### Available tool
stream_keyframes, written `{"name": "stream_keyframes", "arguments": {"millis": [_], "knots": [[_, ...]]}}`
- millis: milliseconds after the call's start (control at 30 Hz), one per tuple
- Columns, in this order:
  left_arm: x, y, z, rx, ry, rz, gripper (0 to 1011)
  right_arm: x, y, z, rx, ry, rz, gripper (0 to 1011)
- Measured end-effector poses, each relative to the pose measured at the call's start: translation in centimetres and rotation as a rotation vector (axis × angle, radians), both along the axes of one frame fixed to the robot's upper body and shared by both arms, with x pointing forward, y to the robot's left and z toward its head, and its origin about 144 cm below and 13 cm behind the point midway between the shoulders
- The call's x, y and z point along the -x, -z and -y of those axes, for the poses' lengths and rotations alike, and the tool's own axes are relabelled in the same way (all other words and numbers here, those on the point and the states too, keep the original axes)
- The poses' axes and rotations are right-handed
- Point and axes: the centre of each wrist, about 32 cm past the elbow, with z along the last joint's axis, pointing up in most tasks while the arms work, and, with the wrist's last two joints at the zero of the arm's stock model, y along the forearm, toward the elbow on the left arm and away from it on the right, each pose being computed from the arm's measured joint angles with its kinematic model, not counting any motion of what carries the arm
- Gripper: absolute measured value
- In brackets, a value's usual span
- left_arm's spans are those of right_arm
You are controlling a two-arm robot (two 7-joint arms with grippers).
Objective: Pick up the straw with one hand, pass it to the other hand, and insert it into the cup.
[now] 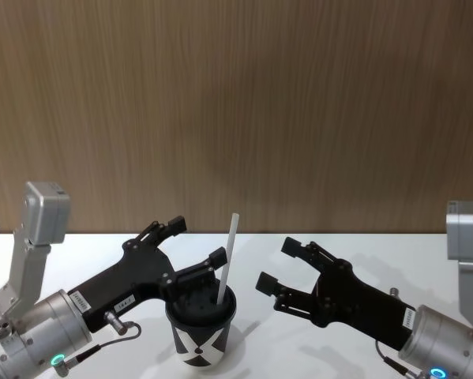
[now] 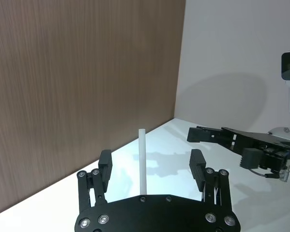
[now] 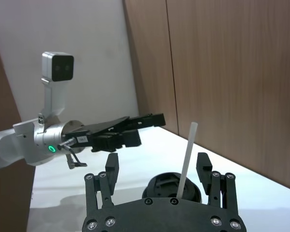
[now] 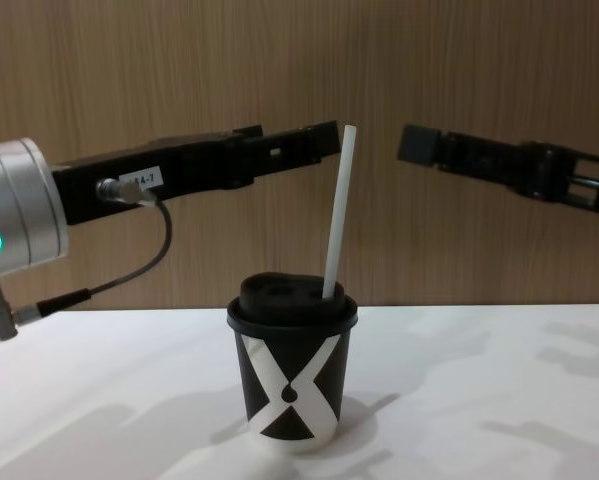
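Now the straw (image 1: 227, 260) stands in the cup (image 1: 201, 325); my left hand (image 1: 197, 241) at ten o'clock and right hand (image 1: 279, 264) at three hang released.

- The straw (image 4: 337, 215) is seen in plain white.
- The cup (image 4: 291, 385) is coloured black, marked with a white X.
- A wood-grain brown is shown by the wall (image 1: 236, 103).

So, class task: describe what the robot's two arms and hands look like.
Both hands, left and right, are black with two blocky fingers on linkages. Each joins a silver cylindrical wrist with a glowing green-blue ring, a thin black cable, a small white label and a grey camera box.
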Motion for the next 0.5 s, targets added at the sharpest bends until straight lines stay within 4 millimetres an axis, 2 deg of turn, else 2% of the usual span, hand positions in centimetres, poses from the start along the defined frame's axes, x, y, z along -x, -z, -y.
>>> {"name": "stream_keyframes", "arguments": {"millis": [500], "knots": [[0.6, 0.3, -0.6, 0.009, 0.013, 0.002, 1003, 1.2, -0.2, 1.0, 0.041, 0.054, -0.013, 1001]]}}
